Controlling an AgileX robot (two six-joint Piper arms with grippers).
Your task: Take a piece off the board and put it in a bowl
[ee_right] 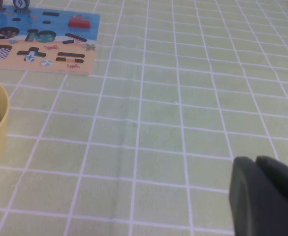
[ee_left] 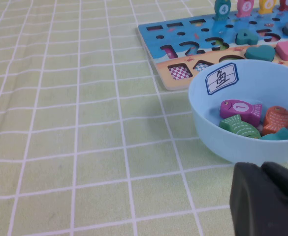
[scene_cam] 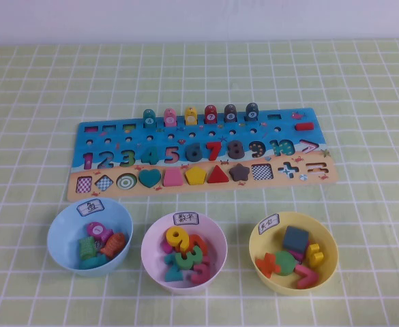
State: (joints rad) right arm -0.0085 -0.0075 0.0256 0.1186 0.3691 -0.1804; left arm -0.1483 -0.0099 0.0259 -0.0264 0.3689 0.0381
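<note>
the teal peg (scene_cam: 149, 118) stands upright at the left end of a row of pegs along the far edge of the board (scene_cam: 90, 131). a pink peg (scene_cam: 170, 117) is just beside it, then a yellow peg (scene_cam: 191, 116). the board lies flat on a green checked cloth (scene_cam: 35, 102), with coloured numbers in the middle and shapes on its tan strip.

the blue bowl (scene_cam: 63, 246) sits just in front of the board's left end. it has a white label on its rim and holds small fish pieces (ee_left: 240, 109). a pink bowl (scene_cam: 151, 262) with numbers is beside it, and a yellow bowl (scene_cam: 325, 269) with more pieces is to the right.

the left gripper (ee_left: 267, 196) hangs low over the cloth near the blue bowl. its fingers are pressed together and hold nothing. the right gripper (ee_right: 264, 191) is over bare cloth, off to the right of the yellow bowl. its fingers look closed too, with nothing in them.
</note>
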